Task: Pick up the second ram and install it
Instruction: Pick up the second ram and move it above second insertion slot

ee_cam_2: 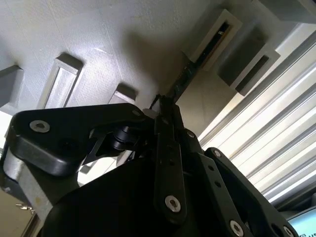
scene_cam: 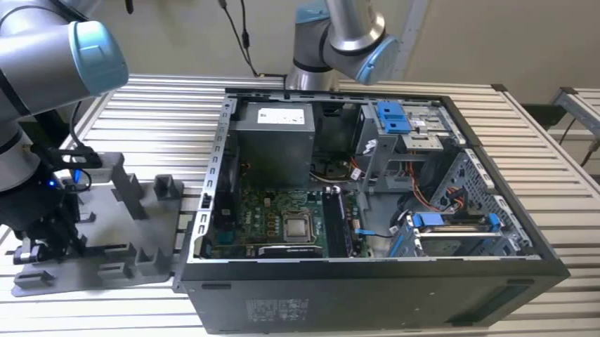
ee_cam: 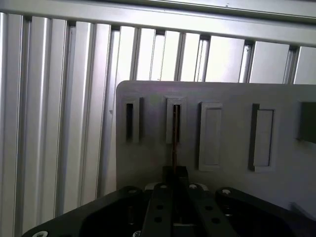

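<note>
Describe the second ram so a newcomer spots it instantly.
At the exterior view's left, beside the open computer case, lies a grey fixture plate. The second ram is the thin dark strip on edge in one slotted post, pinched by the gripper; neighbouring posts are grey plastic.

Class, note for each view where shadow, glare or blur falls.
Exterior view: even light, computer case interior shaded. Second wrist view: the gripper is dark and soft, a shadow falling on the grey fixture. First wrist view: glare on the table slats, gripper dark.
</note>
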Robot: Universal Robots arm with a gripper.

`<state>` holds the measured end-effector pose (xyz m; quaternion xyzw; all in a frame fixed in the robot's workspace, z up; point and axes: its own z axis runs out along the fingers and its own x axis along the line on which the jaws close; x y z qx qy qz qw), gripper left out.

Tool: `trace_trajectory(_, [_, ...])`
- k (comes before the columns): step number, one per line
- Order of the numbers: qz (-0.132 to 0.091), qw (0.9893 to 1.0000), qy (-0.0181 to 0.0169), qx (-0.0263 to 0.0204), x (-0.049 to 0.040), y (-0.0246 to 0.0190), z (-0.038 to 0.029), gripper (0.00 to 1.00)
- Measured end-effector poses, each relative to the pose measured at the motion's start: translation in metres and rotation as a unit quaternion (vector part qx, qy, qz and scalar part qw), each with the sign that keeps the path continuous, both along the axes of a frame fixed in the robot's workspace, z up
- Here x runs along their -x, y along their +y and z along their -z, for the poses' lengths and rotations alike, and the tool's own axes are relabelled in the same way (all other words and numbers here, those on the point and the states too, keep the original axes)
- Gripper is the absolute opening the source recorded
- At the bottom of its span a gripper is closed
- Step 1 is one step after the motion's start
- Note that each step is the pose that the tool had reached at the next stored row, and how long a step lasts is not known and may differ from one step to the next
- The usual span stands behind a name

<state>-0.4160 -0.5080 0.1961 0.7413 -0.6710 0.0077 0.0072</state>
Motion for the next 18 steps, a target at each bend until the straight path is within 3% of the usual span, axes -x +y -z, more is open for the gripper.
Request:
trace_trajectory(11, [0.000, 1.0000, -0.0001, 0.0000, -0.0002, -0.0001, -0.0024, 0.14])
trace_trajectory(18, [0.000, 1.0000, -0.0001, 0.0000, -0.0001, 0.0000, -0.0134, 0.14])
